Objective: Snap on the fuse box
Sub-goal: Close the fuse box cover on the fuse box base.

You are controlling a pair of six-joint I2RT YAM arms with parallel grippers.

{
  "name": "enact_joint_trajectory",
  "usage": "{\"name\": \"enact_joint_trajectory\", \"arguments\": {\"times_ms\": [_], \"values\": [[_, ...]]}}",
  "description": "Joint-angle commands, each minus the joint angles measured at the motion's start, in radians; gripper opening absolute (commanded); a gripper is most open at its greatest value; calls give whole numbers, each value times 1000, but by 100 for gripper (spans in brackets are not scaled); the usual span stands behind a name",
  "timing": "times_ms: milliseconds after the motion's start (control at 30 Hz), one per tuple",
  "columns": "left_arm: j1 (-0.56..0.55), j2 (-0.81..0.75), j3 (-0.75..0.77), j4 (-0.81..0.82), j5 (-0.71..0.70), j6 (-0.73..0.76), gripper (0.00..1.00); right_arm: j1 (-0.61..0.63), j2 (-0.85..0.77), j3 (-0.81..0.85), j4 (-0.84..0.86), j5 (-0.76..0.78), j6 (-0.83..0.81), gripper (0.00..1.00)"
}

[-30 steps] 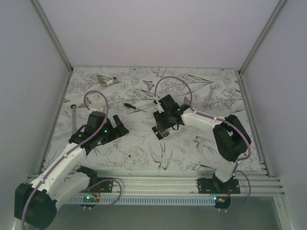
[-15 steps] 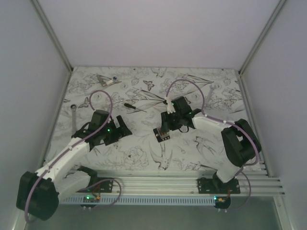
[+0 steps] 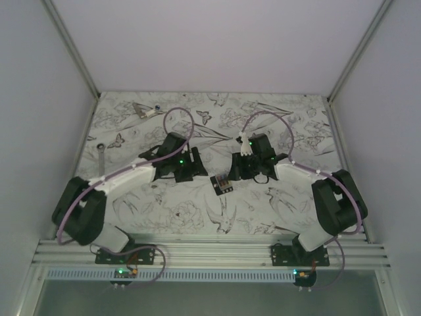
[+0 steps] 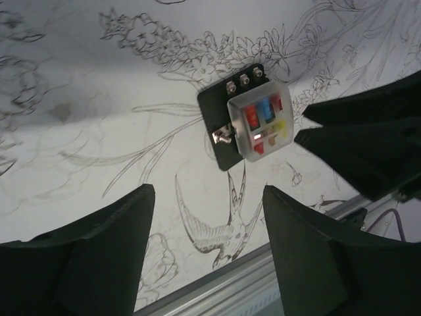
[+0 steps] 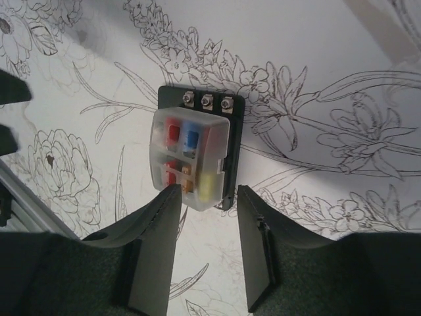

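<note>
A robot lab cell: a left arm [image 3: 125, 176] and right arm [image 3: 299, 172], 2 in all, bolted to an aluminium rail [image 3: 217, 250], white walls [image 3: 217, 46], metal posts [image 3: 69, 46], floral mat [image 3: 184, 210].

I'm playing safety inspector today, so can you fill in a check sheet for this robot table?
Surface: white table cover printed with black flowers and birds; lies flat, no spills seen.
Job's things: small black square plastic fuse box with a clear cover over coloured fuses; lies flat between the arms. Whether the cover is clicked on cannot be told.
Clutter: silver metal spanner near the left edge; small silver metal piece at the far left.
Grippers: left gripper open, empty, apart from the box; right gripper open, tips at the box's near edge.
Cables: thin purple cable loops over each arm.
Surroundings: plain white walls; grey metal rail at the near edge.
</note>
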Motion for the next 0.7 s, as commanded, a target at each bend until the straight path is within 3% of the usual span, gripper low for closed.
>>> {"name": "enact_joint_trajectory", "arguments": {"times_ms": [0, 367, 667], "values": [[-36, 122, 85, 12, 22, -6, 67, -9, 12, -15, 71, -61, 24, 44], [-97, 348, 225, 13, 79, 0, 59, -37, 83, -148, 140, -113, 101, 31], [-119, 413, 250, 12, 99, 6, 49, -36, 119, -178, 82, -10, 89, 26]]}}
